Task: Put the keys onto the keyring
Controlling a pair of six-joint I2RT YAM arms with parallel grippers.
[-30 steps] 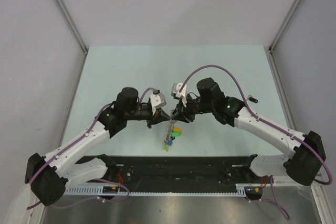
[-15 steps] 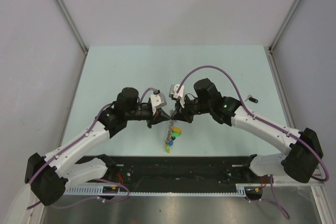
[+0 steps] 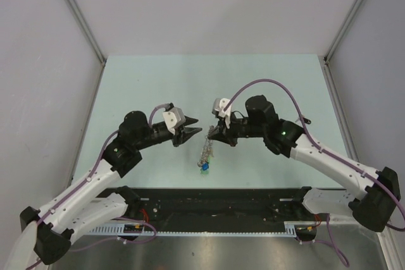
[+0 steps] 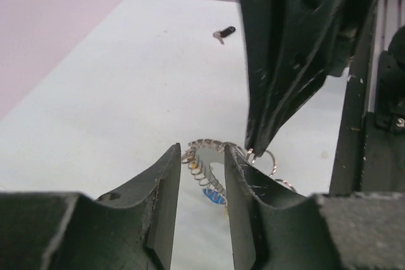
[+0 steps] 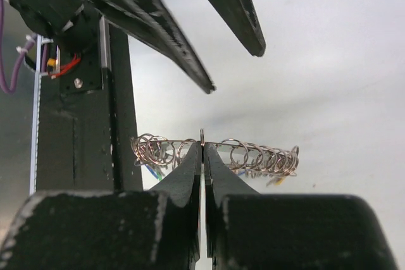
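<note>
The right tool [image 5: 202, 148] has its two fingers pressed tight together, and they pinch one thin wire loop of the keyring [image 5: 253, 155]. The keyring is a long grey coil. It stretches out to both sides of the fingertips, over the middle of the pale surface [image 3: 145, 86]. Little keys [image 3: 204, 167] with blue and green heads sit at the end nearest the arm bases. The left tool [image 3: 193, 134] is just beside the keyring, fingers spread apart, not touching it. One black key [image 4: 223, 32] lies alone, well apart, near the right edge.
</note>
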